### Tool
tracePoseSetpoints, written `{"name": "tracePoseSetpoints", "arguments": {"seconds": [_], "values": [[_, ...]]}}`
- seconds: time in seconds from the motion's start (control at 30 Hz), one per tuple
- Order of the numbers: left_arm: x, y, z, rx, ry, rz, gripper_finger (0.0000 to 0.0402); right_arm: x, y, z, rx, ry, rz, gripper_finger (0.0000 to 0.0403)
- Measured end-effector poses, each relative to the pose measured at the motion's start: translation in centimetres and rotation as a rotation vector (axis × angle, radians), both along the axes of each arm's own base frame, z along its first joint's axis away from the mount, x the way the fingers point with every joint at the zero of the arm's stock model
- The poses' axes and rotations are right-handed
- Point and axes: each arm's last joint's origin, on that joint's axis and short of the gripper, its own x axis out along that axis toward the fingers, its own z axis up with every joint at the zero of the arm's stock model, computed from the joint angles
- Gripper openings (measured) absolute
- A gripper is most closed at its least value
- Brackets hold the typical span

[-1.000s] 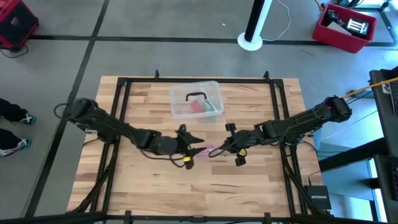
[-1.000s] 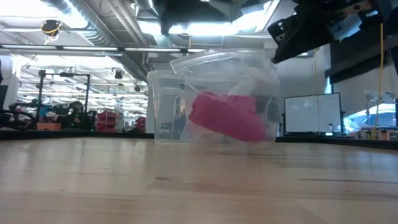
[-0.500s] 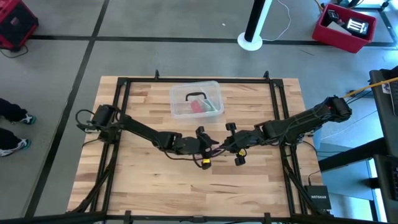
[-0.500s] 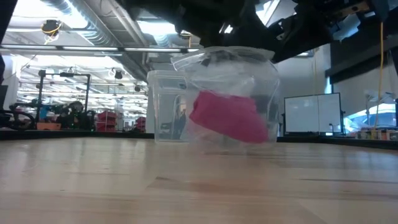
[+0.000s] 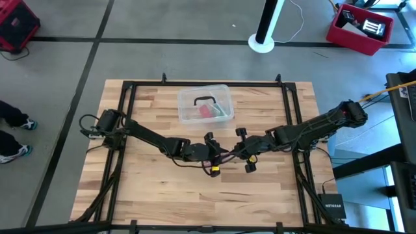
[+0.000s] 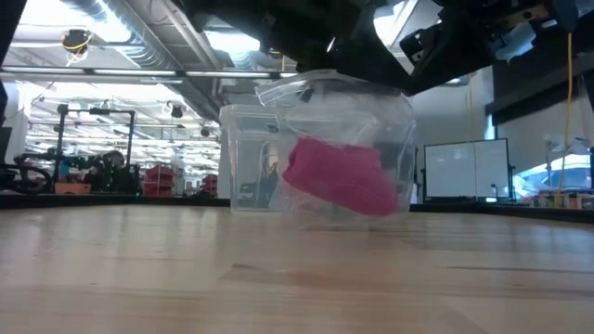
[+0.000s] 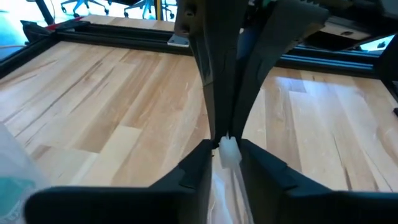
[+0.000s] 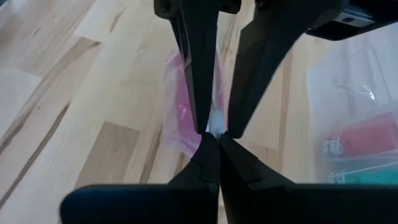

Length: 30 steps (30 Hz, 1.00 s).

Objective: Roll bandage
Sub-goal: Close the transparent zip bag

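The pink soft bandage [image 6: 339, 176] sits inside a crinkly clear plastic wrapper [image 6: 394, 116]. In the low view it hangs a little above the wooden bench [image 5: 156, 188], near the middle of it.

The two pincers meet there, tip to tip, and both hold the top of the wrapper. The left pincer [image 5: 220, 153] comes in from the left edge of the bench. Its two dark fingers [image 7: 199, 165] are pressed onto a white bit of the wrapper's edge, with only the plastic between them. The right pincer [image 5: 235, 152] comes in from the right edge. Its fingers [image 8: 205, 158] are pressed tight together on the same clear edge. In the right wrist view the pink bandage [image 8: 183, 115] shows under both pincers, still in its wrapper, with the wood of the bench below it.

So the bandage is just under the spot where the two pincers touch. Neither pincer touches the pink cloth itself, only the plastic around it.

Behind them, nearer the far edge of the bench, stands a clear plastic box [image 5: 205, 104] with pink and green things inside. It is apart from both pincers.
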Motion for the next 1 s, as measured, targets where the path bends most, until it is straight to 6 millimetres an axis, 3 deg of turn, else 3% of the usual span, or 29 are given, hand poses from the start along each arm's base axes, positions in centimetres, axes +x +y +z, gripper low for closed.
{"name": "tracePoseSetpoints", "arguments": {"seconds": [0.3, 0.6, 1.0], "values": [[0.0, 0.3, -0.1, 0.004, 0.004, 0.005, 0.0009, 0.0, 0.0, 0.0, -0.002, 0.004, 0.0, 0.0], [-0.3, -0.2, -0.2, 0.012, 0.033, -0.003, 0.003, -0.3, -0.2, -0.3, -0.053, 0.037, -0.006, 0.0], [-0.9, -1.3, -0.5, -0.015, 0.09, -0.01, 0.0023, -1.4, -0.5, -0.3, -0.094, 0.116, -0.015, 0.0001]]}}
